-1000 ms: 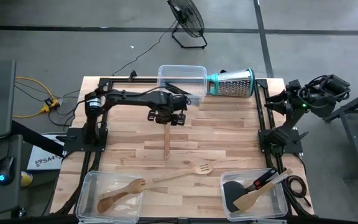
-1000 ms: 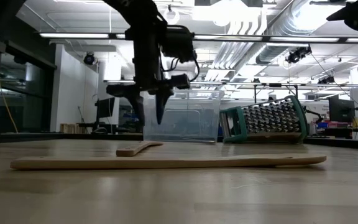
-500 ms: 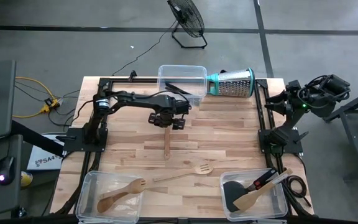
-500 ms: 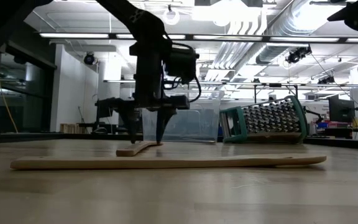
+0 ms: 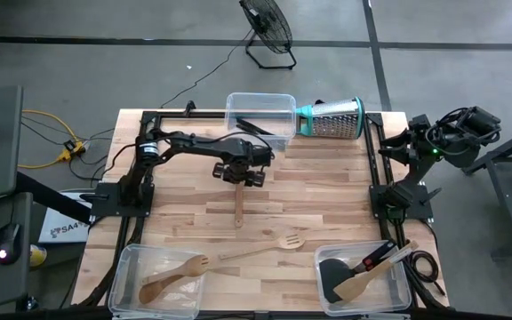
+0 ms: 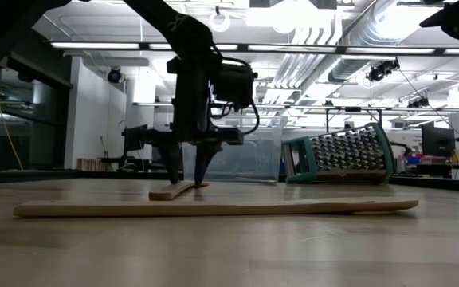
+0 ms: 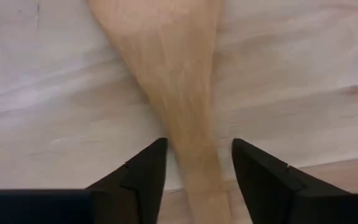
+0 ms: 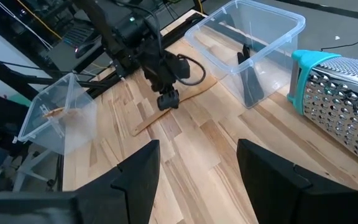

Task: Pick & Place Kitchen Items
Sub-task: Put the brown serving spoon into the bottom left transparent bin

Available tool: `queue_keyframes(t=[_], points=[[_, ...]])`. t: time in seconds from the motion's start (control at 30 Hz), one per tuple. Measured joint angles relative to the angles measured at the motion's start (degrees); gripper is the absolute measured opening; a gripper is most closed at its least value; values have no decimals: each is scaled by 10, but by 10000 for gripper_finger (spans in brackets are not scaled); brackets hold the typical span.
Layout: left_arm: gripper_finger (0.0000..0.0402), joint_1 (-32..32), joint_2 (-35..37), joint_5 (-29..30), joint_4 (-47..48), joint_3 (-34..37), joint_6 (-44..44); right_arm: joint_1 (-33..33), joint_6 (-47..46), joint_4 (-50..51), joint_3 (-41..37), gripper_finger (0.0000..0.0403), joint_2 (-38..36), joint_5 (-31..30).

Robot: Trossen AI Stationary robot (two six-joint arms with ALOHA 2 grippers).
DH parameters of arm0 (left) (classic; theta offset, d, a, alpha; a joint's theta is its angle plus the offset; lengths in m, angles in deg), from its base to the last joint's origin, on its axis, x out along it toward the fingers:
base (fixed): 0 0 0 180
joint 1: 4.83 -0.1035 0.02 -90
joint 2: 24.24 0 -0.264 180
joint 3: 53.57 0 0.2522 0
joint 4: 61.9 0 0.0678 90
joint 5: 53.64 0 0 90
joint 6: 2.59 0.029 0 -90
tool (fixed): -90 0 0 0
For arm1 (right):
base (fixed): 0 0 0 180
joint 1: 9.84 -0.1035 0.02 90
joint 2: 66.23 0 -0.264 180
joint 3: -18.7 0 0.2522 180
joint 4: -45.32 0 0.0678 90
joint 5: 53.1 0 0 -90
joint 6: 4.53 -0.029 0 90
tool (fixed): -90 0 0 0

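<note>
Presently your left claw (image 5: 239, 174) straddles the pale flat wooden spatula (image 5: 238, 203) lying mid-tabletop (image 5: 327, 196), fingers (image 7: 143, 177) partly parted either side with visible gaps, its long axis running from the claw toward the near edge, the right claw (image 8: 194, 180) wide and farther off.

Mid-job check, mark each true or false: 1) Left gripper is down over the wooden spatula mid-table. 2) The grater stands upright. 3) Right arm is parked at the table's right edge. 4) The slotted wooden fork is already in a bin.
1) True: the left gripper straddles the wooden spatula, a finger each side.
2) False: the grater lies on its side beside the far bin.
3) True: the right gripper is open, away from the work.
4) False: the slotted wooden fork lies on the table.
</note>
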Motion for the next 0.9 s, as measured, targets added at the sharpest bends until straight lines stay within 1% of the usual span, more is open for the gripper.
queue_keyframes(t=[0.13,0.3,0.5,0.6,0.77,0.9], points=[[160,14,-12,6,3,-2,-5,0,0,0,0,207,0,0],[156,27,-28,20,15,-2,-35,0,0,0,0,206,0,0],[151,33,-30,26,19,-1,-43,0,0,0,0,206,0,0],[130,33,-30,19,19,-1,-43,0,0,0,0,206,0,0],[84,33,-30,9,19,0,-44,0,0,0,0,207,0,1],[81,32,-30,3,20,0,-40,0,0,0,0,206,0,2]])
